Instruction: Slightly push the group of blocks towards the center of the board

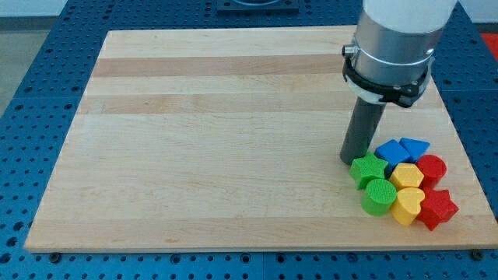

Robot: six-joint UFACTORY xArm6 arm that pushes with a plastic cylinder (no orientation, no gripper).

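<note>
A tight group of blocks sits near the board's bottom right corner. It holds a green star, a green cylinder, a blue block, a blue triangle, a yellow hexagon, a yellow heart, a red cylinder and a red star. My tip rests on the board at the group's upper left, right beside the green star and the blue block.
The wooden board lies on a blue perforated table. The arm's grey and white body hangs over the board's upper right. The board's right edge is close to the red blocks.
</note>
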